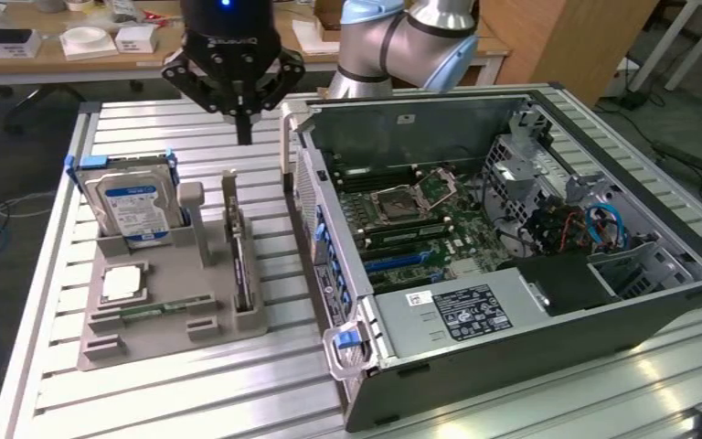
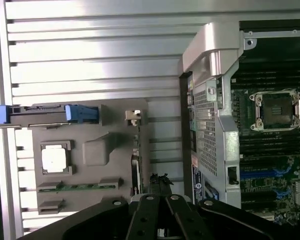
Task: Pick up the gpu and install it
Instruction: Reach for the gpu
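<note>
from the exterior view, my one hand (image 1: 244, 134) hangs above the far end of the worktop (image 1: 47, 375), which is made of ribbed silver metal slats. the black fingers are pressed together into a point with nothing between them. below and toward the camera sits one grey moulded holder (image 1: 168, 340) with four parts in it. there is one boxy silver hard drive (image 1: 138, 208) with a blue and white label standing upright in blue rails, one square silver processor (image 1: 123, 283) lying flat, and one narrow green memory stick (image 1: 156, 311) lying flat. the fourth is the one gpu (image 1: 242, 270), a thin flat card standing on its edge in a slot on the side of the holder nearest the computer case (image 1: 510, 366). the hand is well above the gpu and apart from it. the case is one open black and grey metal box at the exterior view's right, with a green board, an empty square socket (image 1: 398, 203) and a loop of blue cable (image 1: 603, 224) inside.

from the wrist view, the same holder (image 2: 115, 127) lies beneath me on the slatted worktop (image 2: 90, 50). the gpu (image 2: 135, 167) shows as a thin dark line seen edge-on, with a small silver bracket piece at one end. my dark fingertips (image 2: 160, 186) are closed tight just beside that line. the hard drive (image 2: 80, 113), the processor (image 2: 55, 159) and the memory stick (image 2: 77, 186) sit in their pockets, and the case's perforated metal wall (image 2: 210, 115) stands next to the holder.
</note>
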Motion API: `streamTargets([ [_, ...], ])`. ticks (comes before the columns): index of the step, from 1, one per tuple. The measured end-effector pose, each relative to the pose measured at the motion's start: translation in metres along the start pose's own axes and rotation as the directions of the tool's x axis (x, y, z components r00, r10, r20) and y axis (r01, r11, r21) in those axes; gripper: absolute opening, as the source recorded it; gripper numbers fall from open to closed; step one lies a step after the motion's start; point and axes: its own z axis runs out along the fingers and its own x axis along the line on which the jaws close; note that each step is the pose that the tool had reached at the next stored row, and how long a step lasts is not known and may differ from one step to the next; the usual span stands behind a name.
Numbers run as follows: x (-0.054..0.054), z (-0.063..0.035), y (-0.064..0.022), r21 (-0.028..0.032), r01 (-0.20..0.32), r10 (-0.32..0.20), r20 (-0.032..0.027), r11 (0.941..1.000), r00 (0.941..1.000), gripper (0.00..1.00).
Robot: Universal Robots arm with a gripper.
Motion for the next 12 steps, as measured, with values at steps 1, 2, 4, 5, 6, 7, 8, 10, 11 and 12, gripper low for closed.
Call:
streamTargets([
  [1, 0.003, -0.0001, -0.0003, 0.0, 0.0, 0.0, 0.0, 1.0, 1.0, 0.1],
  [2, 0.007, -0.0002, -0.0005, 0.0001, 0.0, 0.0, -0.0001, 1.0, 1.0, 0.1],
  [4, 0.014, -0.0004, -0.001, 0.0001, 0.0, 0.0, 0.0, 1.0, 1.0, 0.1],
  [5, 0.017, -0.0005, -0.0013, 0.0001, 0.0, 0.0, -0.0001, 1.0, 1.0, 0.1],
  [6, 0.02, -0.0006, -0.0015, 0.0001, 0.0, 0.0, -0.0001, 1.0, 1.0, 0.1],
  [7, 0.023, -0.0006, -0.0017, 0.0001, 0.0, 0.0, -0.0001, 1.0, 1.0, 0.1],
  [8, 0.025, -0.0007, -0.0019, 0.0001, 0.0, 0.0, -0.0001, 1.0, 1.0, 0.1],
  [10, 0.029, -0.0008, -0.0021, 0.0001, 0.0, 0.0, -0.0001, 1.0, 1.0, 0.1],
  [11, 0.029, -0.0008, -0.0021, 0.0001, 0.0, 0.0, -0.0001, 1.0, 1.0, 0.1],
  [12, 0.029, -0.0008, -0.0021, 0.0001, 0.0, 0.0, -0.0001, 1.0, 1.0, 0.1],
])
